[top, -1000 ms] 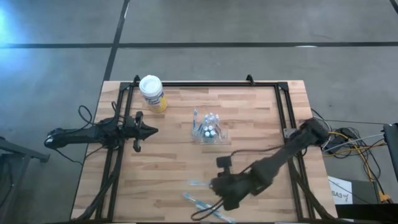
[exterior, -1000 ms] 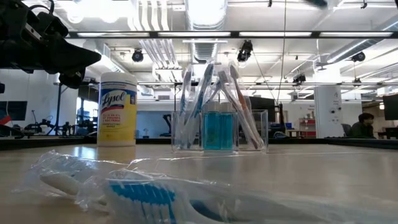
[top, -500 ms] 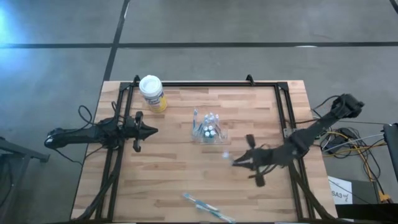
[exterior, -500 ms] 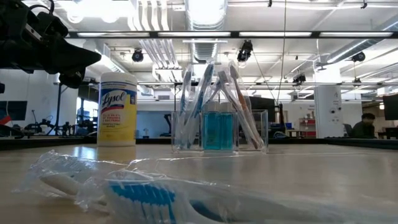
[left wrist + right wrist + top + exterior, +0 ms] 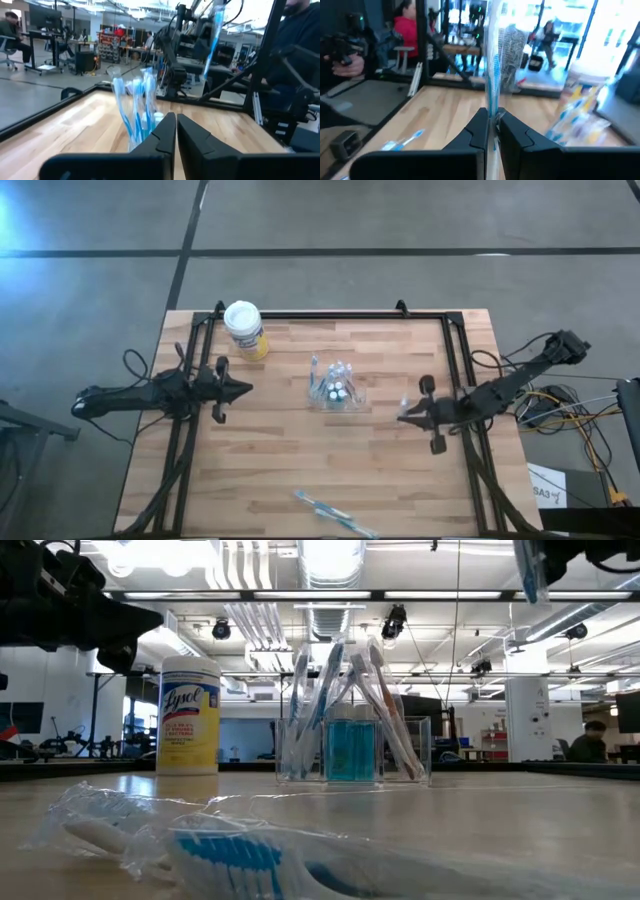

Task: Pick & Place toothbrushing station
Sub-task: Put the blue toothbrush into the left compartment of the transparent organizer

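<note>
A clear holder [image 5: 335, 388] [image 5: 350, 750] stands mid-table with several blue-and-white toothbrushes leaning upright in it. Two other wrapped toothbrushes lie flat by the table's near edge. My right gripper [image 5: 402, 417] [image 5: 492, 116] hovers right of the holder, shut on a wrapped toothbrush [image 5: 494, 70] [image 5: 215, 30]. My left gripper [image 5: 248, 390] [image 5: 176, 120] waits shut and empty left of the holder, pointing level at it. My right gripper pinches the wrapped toothbrush's handle [image 5: 493, 107] between its two fingers, through the clear wrap. The fingers lie level, coming from the table's right, across the brush. The brush stands about upright, mostly above the fingers, lifted clear of the table.
A yellow wipes canister with a white lid [image 5: 245, 328] [image 5: 189, 715] stands at the far left. A black frame rail [image 5: 455, 370] runs along the table's right side, close to my right arm. Bare wood lies between the holder and the near edge.
My right gripper has gone from the table's near edge toward the right and far side, tipping from pointing down to level. It has carried one wrapped toothbrush off the table, which now stands upright; two other brushes stayed at the near edge.
</note>
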{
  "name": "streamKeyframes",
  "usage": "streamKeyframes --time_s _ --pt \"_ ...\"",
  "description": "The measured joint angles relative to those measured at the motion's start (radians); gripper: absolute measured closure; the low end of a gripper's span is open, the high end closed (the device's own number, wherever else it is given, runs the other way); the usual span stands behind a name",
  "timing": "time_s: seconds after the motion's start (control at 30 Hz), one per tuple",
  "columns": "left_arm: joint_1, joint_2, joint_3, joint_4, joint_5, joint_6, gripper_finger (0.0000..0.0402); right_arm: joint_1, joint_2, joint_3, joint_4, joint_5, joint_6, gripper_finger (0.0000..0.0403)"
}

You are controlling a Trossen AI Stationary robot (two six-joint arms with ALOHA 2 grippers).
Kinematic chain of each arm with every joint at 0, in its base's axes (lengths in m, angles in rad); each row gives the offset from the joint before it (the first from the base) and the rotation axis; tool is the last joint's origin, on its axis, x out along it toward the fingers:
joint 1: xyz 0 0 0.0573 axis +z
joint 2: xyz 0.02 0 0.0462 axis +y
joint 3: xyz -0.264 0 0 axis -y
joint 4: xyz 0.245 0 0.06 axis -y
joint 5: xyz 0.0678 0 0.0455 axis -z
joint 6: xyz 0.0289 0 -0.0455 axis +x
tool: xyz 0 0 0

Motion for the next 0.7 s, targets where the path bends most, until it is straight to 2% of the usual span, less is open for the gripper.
streamKeyframes --time_s 0.23,0.47,0.7 --pt "0.000 0.000 0.000 0.013 0.000 0.005 0.0386 -0.029 -0.118 -0.103 0.105 0.002 -0.099 0.0385" --pt "0.000 0.000 0.000 0.013 0.001 -0.073 0.0395 -0.030 -0.128 -0.219 0.258 -0.007 -0.100 0.0385" --pt "0.000 0.000 0.000 0.046 -0.028 -0.151 0.0387 -0.029 -0.128 -0.251 0.278 -0.003 -0.093 0.0385"
